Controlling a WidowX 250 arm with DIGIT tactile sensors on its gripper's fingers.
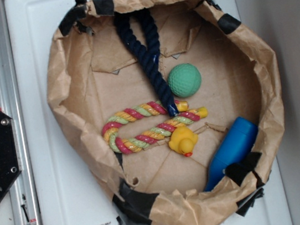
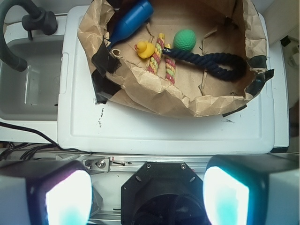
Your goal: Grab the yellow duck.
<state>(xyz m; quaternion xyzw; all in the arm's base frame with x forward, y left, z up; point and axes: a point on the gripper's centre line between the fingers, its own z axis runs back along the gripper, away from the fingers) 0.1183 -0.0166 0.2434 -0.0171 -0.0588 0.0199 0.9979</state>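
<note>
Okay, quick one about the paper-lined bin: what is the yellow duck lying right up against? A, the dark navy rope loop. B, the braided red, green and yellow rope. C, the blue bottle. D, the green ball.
B: the yellow duck sits against the lower strand of the braided rope, while the green ball, blue bottle and navy rope lie apart from it.
</note>
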